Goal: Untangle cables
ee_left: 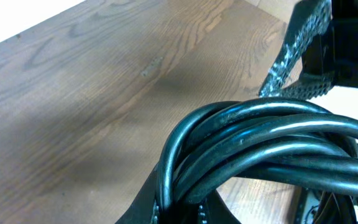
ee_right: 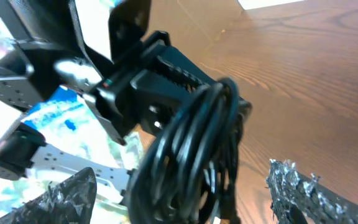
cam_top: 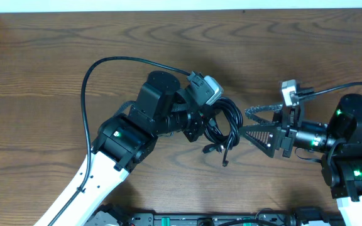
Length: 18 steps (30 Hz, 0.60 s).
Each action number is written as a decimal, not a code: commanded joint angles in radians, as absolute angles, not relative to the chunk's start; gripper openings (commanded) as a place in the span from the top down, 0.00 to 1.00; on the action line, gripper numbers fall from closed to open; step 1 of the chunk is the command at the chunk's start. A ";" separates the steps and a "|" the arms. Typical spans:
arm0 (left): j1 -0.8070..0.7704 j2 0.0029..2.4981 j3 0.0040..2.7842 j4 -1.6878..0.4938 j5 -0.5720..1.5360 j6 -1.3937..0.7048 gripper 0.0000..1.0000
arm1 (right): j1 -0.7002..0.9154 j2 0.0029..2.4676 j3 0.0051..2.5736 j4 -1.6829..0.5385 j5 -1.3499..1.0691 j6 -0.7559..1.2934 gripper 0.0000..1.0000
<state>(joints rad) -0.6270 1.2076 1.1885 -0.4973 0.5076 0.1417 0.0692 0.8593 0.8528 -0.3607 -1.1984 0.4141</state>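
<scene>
The cables [cam_top: 228, 119] are a bundle of glossy black loops hanging between the two arms at mid table, with small plug ends [cam_top: 210, 149] dangling below it. My left gripper [cam_top: 207, 127] is shut on the bundle's left side. In the left wrist view its jaws [ee_left: 180, 214] pinch the cables [ee_left: 260, 143] at the bottom edge. My right gripper [cam_top: 249, 123] is open, its taped fingers [ee_right: 306, 190] reaching toward the cables [ee_right: 191, 149] from just to their right. In the right wrist view the right gripper [ee_right: 182, 183] faces the left gripper [ee_right: 160, 74] behind the loops.
A thick black arm cable [cam_top: 105, 63] arcs over the wooden table [cam_top: 55, 37] from the left arm. The left arm's white link [cam_top: 87, 188] runs to the bottom left. The right arm's base [cam_top: 357, 169] stands at the right edge. A black rail [cam_top: 200, 220] lines the front.
</scene>
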 commanded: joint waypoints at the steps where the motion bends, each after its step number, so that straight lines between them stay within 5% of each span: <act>1: -0.630 1.175 1.195 -0.487 0.578 0.194 0.93 | 0.063 0.855 0.870 -0.349 -1.233 0.467 0.16; 11: -0.630 1.126 1.195 -0.476 0.726 0.221 0.93 | 0.064 0.855 0.870 -0.351 -1.248 0.527 0.36; 18: -0.630 1.126 1.195 -0.447 0.726 0.176 0.93 | 0.064 0.855 0.870 -0.352 -1.293 0.527 0.38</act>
